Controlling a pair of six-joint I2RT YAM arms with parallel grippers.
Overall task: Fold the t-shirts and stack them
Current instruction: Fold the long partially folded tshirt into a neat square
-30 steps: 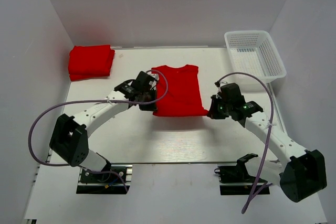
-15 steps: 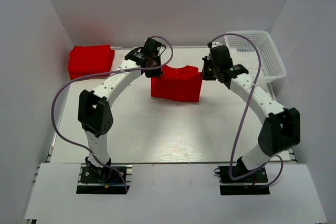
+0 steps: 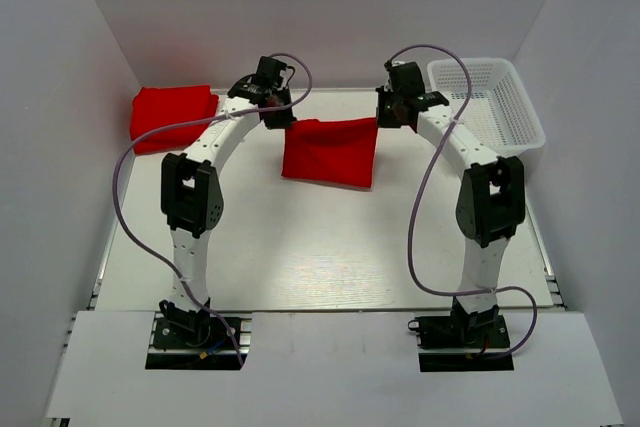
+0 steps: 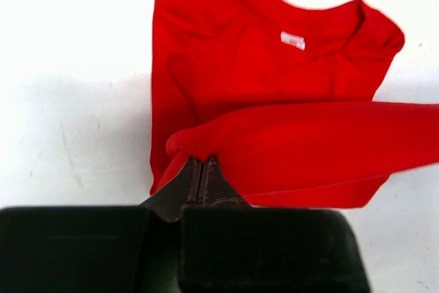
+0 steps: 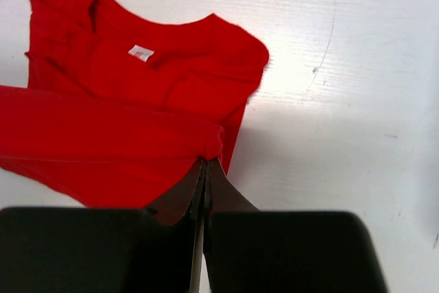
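You had the left gripper (image 4: 201, 164) and right gripper (image 5: 206, 164) each pinched tight on a hem corner of the red t-shirt (image 3: 328, 152), held above its collar

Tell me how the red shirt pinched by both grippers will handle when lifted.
Probably floppy: the t-shirt bends in a fold between the left gripper and right gripper while its collar half lies flat. Likely light, since two narrow corner pinches carry it. It may sag in the middle if the grippers move closer.
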